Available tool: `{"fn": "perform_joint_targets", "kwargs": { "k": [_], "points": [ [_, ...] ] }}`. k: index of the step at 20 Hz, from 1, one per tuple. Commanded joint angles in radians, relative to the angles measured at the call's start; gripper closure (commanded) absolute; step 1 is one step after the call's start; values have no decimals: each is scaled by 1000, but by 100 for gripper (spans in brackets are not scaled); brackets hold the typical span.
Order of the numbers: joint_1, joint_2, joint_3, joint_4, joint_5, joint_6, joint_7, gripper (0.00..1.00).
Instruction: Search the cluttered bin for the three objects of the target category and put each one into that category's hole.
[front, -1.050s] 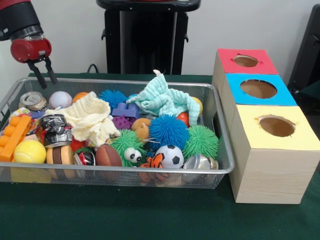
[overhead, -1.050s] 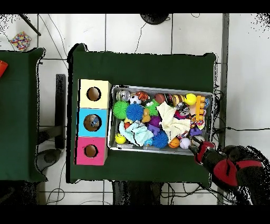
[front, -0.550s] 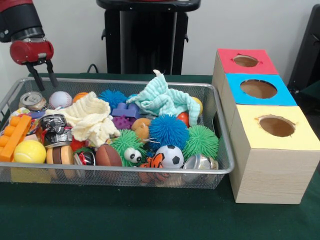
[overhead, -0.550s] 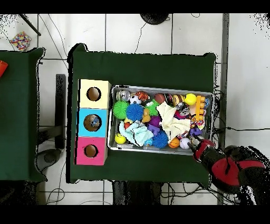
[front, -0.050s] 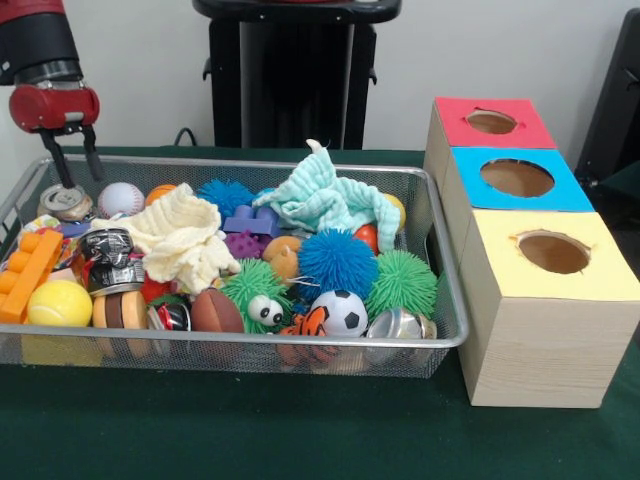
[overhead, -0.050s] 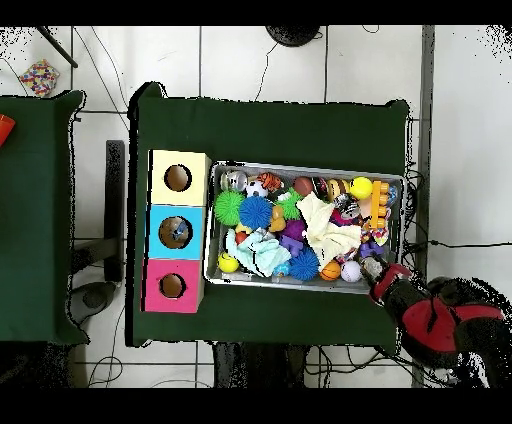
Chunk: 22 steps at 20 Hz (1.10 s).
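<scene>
The green-clothed bench (front, -0.050s: 300, 430) carries a wire bin (front, -0.050s: 440, 300) heaped with toys and, well away from the tool, a wooden box (front, -0.050s: 545, 340) with red, blue and yellow holed tops. The tool (front, -0.050s: 76, 160) hangs over the bin's corner, fingers spread and empty, just above a tin can (front, -0.050s: 66, 201) beside a baseball (front, -0.050s: 121, 198). No readable writing shows anywhere.
</scene>
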Motion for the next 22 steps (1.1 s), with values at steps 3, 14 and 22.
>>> {"fn": "perform_joint_targets", "kwargs": {
  "k": [3,14,22],
  "points": [
    [-3,49,87,16,18,130,-270,0],
    [11,24,79,39,-1,101,-255,0],
    [172,-102,-49,36,-58,-21,6,0]
  ]
}}
